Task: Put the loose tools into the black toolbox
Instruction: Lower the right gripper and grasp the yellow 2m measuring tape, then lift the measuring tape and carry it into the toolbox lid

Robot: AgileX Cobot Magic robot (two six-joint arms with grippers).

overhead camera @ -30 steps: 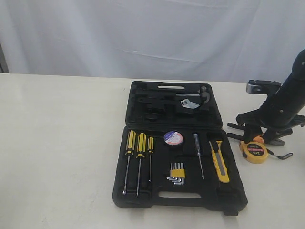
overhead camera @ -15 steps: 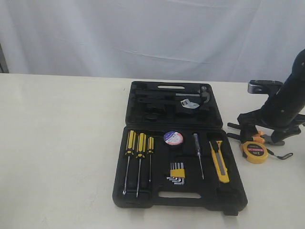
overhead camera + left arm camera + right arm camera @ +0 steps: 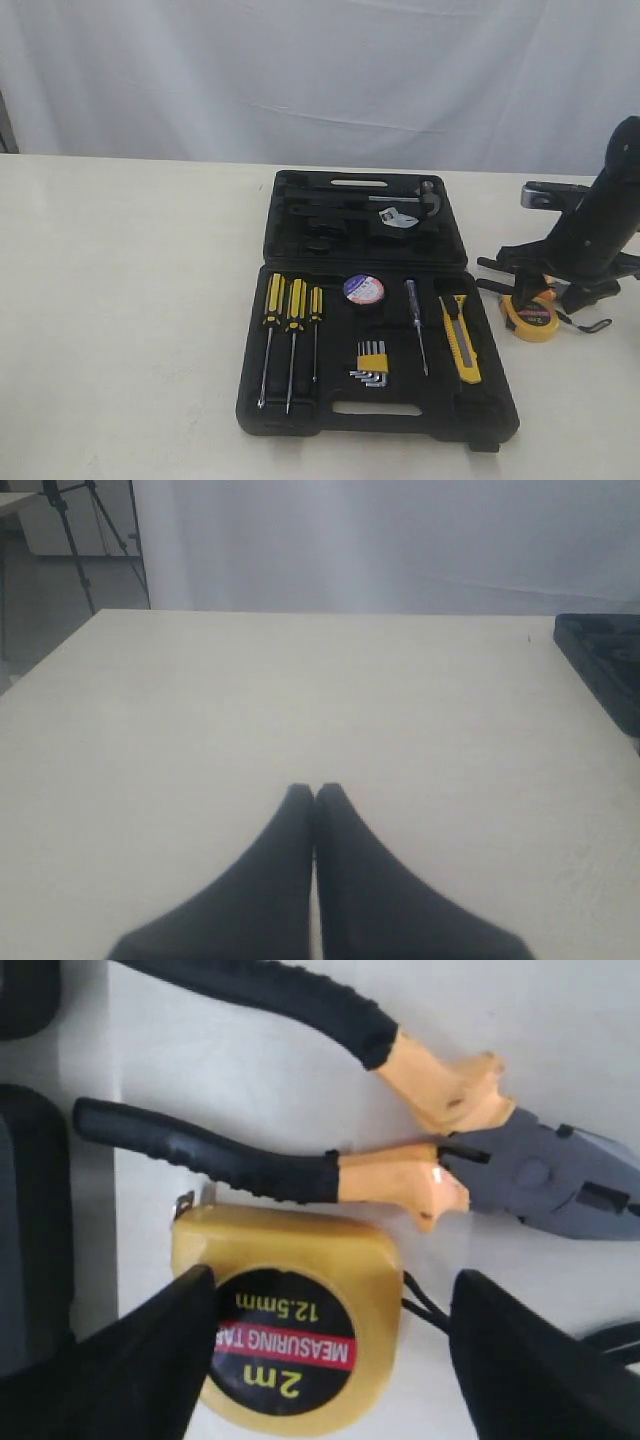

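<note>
The black toolbox (image 3: 300,418) lies open mid-table. In its tray sit the black tape roll (image 3: 363,289) and the yellow-black utility knife (image 3: 460,340). To its right on the table lie the yellow tape measure (image 3: 531,320) (image 3: 290,1320) and the black-and-orange pliers (image 3: 497,286) (image 3: 400,1170). My right gripper (image 3: 541,300) (image 3: 332,1278) hangs low over the tape measure, open. One finger (image 3: 150,1360) overlaps its edge, the other (image 3: 530,1360) stands clear of it. My left gripper (image 3: 314,788) is shut and empty, away from the toolbox's edge (image 3: 600,670).
Three yellow-black screwdrivers (image 3: 290,330), a slim screwdriver (image 3: 416,335) and a hex key set (image 3: 370,362) fill other recesses in the tray. A hammer (image 3: 400,205) rests in the lid. A white curtain hangs behind the table.
My right arm has shifted a little right and down over the tape measure, which it now partly covers. The tools in the box and the left gripper have not moved.
</note>
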